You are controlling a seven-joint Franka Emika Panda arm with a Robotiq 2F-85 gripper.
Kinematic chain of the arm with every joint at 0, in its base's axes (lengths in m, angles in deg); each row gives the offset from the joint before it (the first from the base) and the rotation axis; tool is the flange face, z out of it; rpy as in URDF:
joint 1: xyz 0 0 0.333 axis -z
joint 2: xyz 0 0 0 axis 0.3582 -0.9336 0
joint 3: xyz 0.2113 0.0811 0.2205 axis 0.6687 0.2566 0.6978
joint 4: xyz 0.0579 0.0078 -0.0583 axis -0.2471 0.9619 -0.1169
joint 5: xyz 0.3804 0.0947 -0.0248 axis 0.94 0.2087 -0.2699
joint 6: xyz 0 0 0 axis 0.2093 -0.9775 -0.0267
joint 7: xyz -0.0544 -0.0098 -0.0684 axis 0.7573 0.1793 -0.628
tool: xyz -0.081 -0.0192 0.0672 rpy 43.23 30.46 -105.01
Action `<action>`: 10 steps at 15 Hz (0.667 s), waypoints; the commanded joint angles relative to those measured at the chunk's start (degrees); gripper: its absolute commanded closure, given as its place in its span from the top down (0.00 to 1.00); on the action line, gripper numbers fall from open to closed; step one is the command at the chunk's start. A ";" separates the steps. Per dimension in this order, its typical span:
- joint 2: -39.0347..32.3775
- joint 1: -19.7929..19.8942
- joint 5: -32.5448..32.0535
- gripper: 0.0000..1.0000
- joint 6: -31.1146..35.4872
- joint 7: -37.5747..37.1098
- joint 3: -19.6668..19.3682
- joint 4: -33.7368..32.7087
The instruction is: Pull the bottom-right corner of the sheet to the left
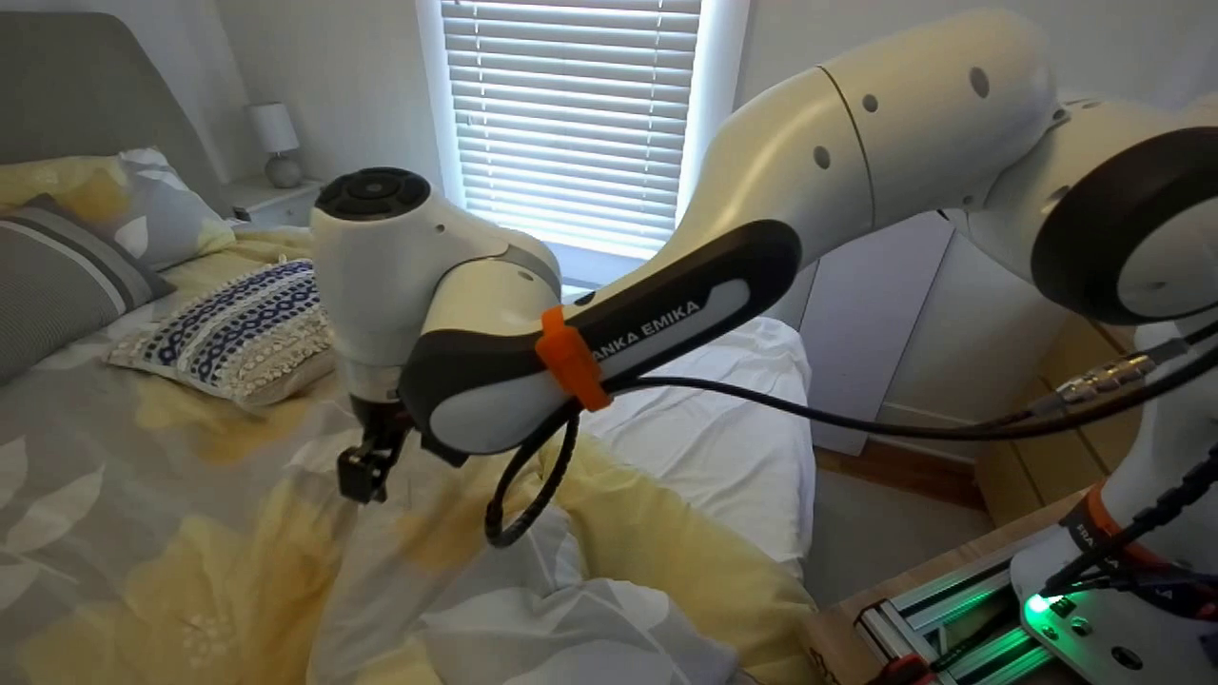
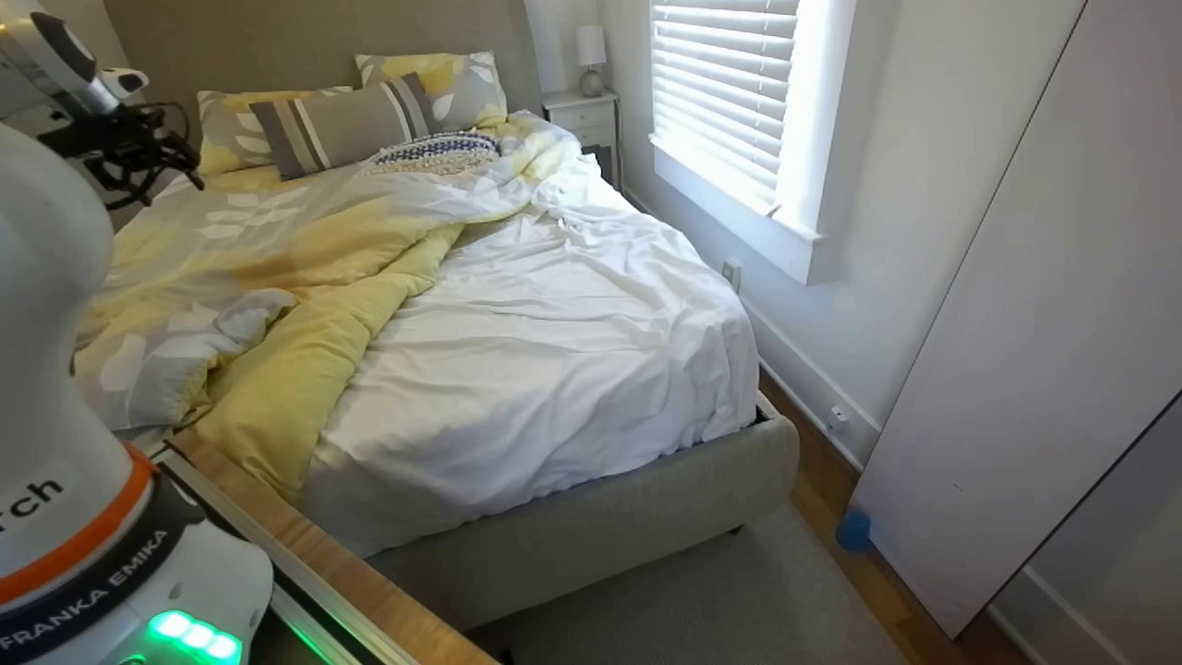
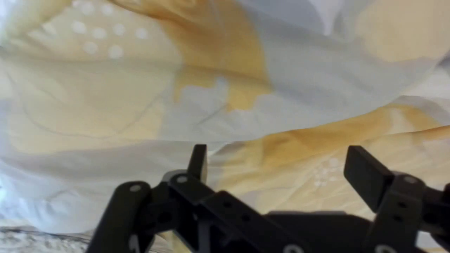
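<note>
The sheet is a large wrinkled grey-white cover with yellow flower prints; it lies on the bed in both exterior views [image 1: 219, 571] [image 2: 323, 245] and fills the wrist view [image 3: 225, 119]. Its edge is turned back, showing a plain yellow underside [image 2: 295, 369]. A grey fold [image 1: 580, 628] is bunched near the robot's base; I cannot tell whether it holds the bottom-right corner. My gripper [image 3: 277, 165] is open with only fabric seen beyond its fingers. In both exterior views the gripper [image 1: 366, 471] [image 2: 162, 162] hangs above the sheet, apparently apart from it.
White bedding [image 2: 554, 342] covers the window side of the mattress. A blue-patterned pillow [image 1: 243, 328] lies near the gripper, with a striped pillow [image 2: 342, 125] behind. The padded bed frame [image 2: 600, 545] and wooden robot table [image 2: 369, 591] stand at the foot. A white panel [image 2: 1007, 305] leans by the wall.
</note>
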 commanded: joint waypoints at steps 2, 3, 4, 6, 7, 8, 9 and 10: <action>6.66 2.51 -0.27 1.00 1.27 -8.11 -5.92 13.25; 8.26 3.06 0.01 1.00 1.53 -9.68 -7.11 16.19; 9.60 3.48 0.30 1.00 1.48 -11.43 -8.27 18.70; 12.59 4.40 1.01 1.00 2.70 -14.93 -10.21 23.98; 14.16 4.84 1.30 1.00 3.23 -16.74 -11.11 26.66; 15.73 7.92 -0.68 1.00 3.45 -19.68 -8.65 28.73; 17.22 8.97 -0.67 1.00 4.01 -21.77 -8.61 31.00; 18.81 10.42 -0.46 1.00 4.79 -23.85 -8.09 33.39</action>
